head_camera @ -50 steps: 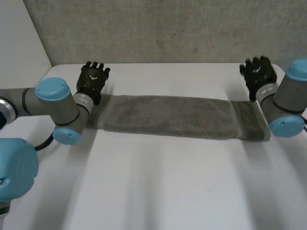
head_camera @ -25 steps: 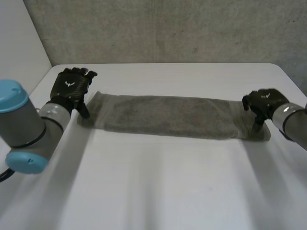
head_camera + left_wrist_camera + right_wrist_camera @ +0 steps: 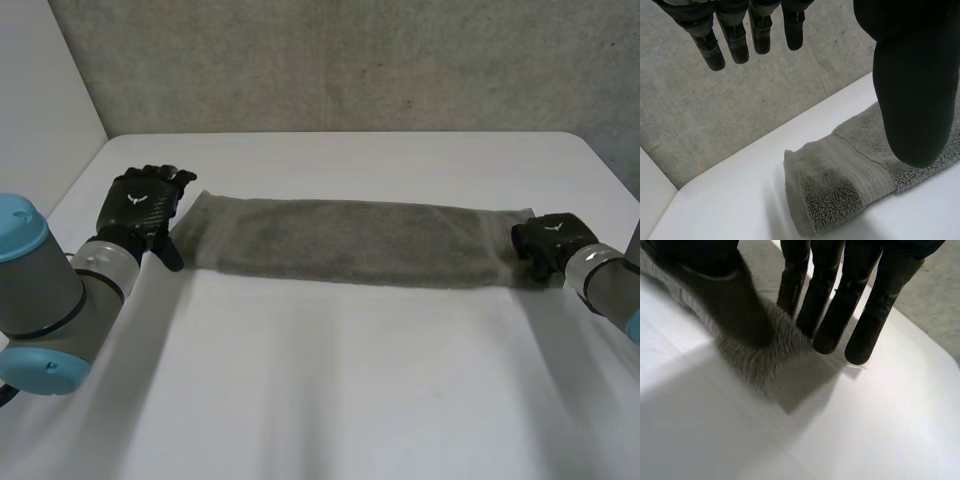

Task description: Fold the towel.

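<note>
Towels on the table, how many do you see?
1. A grey towel lies folded in a long strip across the white table, its ends by the left hand and the right hand.

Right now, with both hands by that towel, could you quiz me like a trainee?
1. True or false: the towel lies crumpled in a heap on the table.
2. The fingers of the left hand are: A) curled round the towel; B) straight, holding nothing.
3. Fill in: the right hand is at the towel's ___ end, by the robot's sides.
Key: 1 false, it is a long flat strip; 2 B; 3 right.
</note>
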You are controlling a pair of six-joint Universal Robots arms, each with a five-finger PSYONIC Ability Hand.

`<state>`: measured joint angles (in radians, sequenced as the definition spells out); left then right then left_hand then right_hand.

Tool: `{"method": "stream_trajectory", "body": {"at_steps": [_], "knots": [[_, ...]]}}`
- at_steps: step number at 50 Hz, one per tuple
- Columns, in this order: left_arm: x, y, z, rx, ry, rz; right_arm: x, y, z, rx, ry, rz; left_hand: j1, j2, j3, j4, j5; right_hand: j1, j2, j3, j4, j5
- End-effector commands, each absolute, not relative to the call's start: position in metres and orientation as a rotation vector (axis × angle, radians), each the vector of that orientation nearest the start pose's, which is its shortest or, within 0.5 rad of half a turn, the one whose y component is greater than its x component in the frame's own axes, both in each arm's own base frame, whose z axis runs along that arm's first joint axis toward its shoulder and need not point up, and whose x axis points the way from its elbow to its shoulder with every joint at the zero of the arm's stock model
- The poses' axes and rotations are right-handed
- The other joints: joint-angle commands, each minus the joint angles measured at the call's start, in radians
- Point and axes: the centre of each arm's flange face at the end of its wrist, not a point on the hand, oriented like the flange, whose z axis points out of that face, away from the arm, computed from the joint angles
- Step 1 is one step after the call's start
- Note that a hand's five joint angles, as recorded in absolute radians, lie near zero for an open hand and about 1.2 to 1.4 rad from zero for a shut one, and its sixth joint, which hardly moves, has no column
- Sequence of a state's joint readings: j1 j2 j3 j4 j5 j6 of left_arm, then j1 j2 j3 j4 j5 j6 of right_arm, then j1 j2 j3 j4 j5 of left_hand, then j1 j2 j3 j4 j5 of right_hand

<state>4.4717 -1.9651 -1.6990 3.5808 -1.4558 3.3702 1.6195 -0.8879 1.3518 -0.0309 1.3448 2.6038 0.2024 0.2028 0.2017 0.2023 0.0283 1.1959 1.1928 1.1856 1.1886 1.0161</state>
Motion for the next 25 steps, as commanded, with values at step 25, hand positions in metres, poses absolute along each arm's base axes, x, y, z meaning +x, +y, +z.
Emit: {"method": "stream_trajectory", "body": {"at_steps": [25], "knots": [[-0.222,-0.312,0.19,0.668,2.253,-2.22,0.22,-0.392,0.246,-1.306,2.125,-2.452,0.017,0.017,0.018,0.017,0.017,0.2,0.203,0.211,0.208,0.206]]}}
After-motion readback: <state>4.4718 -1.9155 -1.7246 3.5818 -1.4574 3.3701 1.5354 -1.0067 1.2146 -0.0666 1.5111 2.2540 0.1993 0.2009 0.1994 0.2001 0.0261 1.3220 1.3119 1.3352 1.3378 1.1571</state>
